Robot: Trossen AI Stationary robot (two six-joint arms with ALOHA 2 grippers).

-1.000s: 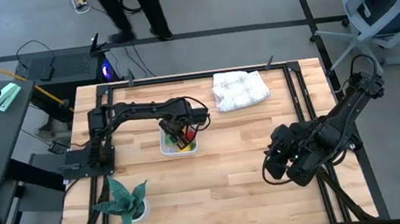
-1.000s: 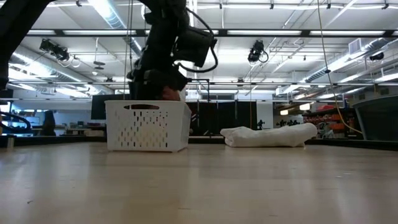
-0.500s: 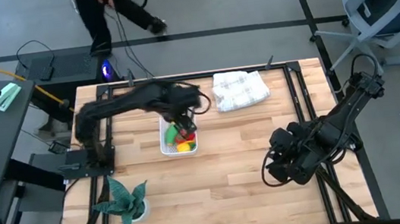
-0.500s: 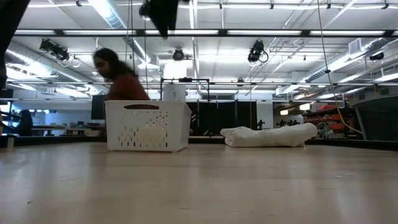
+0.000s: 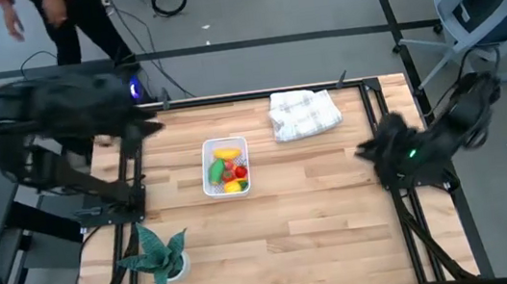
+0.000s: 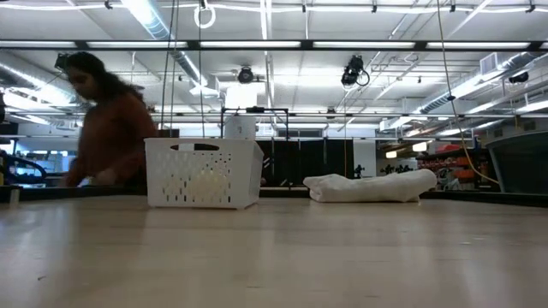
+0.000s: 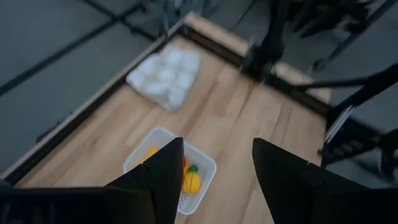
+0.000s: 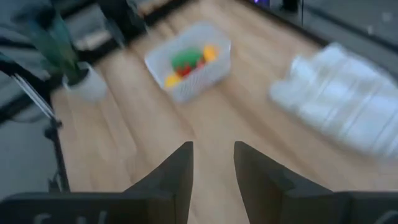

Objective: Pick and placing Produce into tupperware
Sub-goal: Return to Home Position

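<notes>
The tupperware (image 5: pixel 226 167) stands on its base on the table left of centre. It is a small white perforated container, also in the low view (image 6: pixel 204 173). In it lies the produce (image 5: pixel 228 171): a yellow banana, a green piece, small red and yellow ones. My left gripper (image 7: pixel 217 168) is open and empty, high over the table's far left corner; its arm (image 5: pixel 64 97) is blurred. My right gripper (image 8: pixel 213 165) is open and empty, at the table's right edge (image 5: pixel 376 151), pointing toward the tupperware (image 8: pixel 189 62).
A folded white checked cloth (image 5: pixel 304 113) lies by the far edge, right of the tupperware. A green plant in a white pot (image 5: pixel 156 254) stands at the near left corner. A person (image 6: pixel 107 128) moves behind the table's far left side.
My left arm has risen out of the tupperware and swung up toward the table's far left corner, leaving the produce in the container. My right arm has drawn back toward the right edge and somewhat farther. The person behind the table has walked to the left.
</notes>
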